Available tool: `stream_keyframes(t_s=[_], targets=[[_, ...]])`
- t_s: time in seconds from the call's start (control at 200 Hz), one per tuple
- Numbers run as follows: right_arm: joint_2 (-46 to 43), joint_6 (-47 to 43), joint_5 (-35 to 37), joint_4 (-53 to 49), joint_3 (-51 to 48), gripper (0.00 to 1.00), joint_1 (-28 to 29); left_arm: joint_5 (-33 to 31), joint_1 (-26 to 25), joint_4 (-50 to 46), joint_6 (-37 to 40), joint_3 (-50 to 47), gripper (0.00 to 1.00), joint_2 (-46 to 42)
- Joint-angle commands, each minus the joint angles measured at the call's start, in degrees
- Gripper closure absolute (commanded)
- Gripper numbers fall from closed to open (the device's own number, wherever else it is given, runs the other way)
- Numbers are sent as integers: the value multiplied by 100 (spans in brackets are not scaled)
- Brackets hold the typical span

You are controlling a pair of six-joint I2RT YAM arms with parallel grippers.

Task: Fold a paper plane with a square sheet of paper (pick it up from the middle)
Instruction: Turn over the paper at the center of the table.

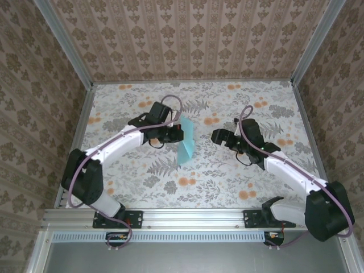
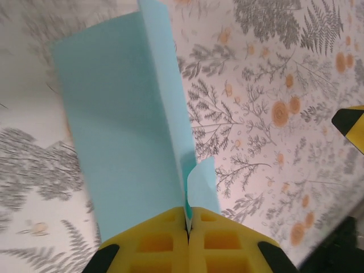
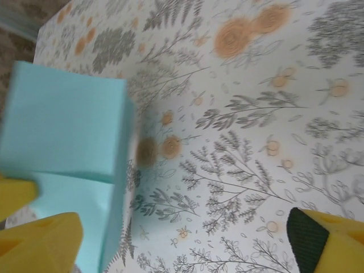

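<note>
In your left wrist view, the bottom edge of the frame cut off the yellow fingers (image 2: pixel 153 244) of your left gripper (image 2: pixel 187 227). The part of the sheet of paper (image 2: pixel 125 125) caught between them was hidden, and the sheet's far end ran out of the top of the frame. Your right wrist view was blurred on its left side, where the paper (image 3: pixel 68 119) ran off the edge, so its full outline could not be made out. From above, you could not tell whether the sheet's lower end (image 1: pixel 185 142) touched the floral table (image 1: pixel 227 182).

Your left gripper (image 1: pixel 177 134) was clamped tight on the turquoise sheet, pads pressed together at a fold. One broad panel spread to the left of the fingers and a narrower flap stood just to their right. The paper reached straight out ahead of that gripper.

Your right gripper (image 1: pixel 216 136) stood spread wide and held nothing, its fingers (image 3: pixel 327 242) at opposite bottom corners of its wrist view. The paper sat near it, ahead and to the left of its fingers, with a gap between them in the overhead view.
</note>
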Motion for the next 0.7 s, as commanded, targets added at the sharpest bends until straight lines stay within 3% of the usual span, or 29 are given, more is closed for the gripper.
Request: stream_keyframes(t_s=[0.0,0.195,0.325,0.545,0.695], targets=[[-394,-92,438,-364,-193,0,-114,-1934,-306,-1627,854,529,96,-148],[-854,-52,604,-582,-348,0,-272,-4492,-870,-2660,1146,1377,96,235],[-907,-88,740,-832,-272,0,-349,-5524,-1039,-2887,1139,1593,97,705],[-930,-239,1179,-1214,-179,0,-454,-6494,-1157,-3163,912,1851,98,1778],[-930,-178,1471,-1588,-82,0,-546,-6584,-1324,-3480,611,2199,98,2503]])
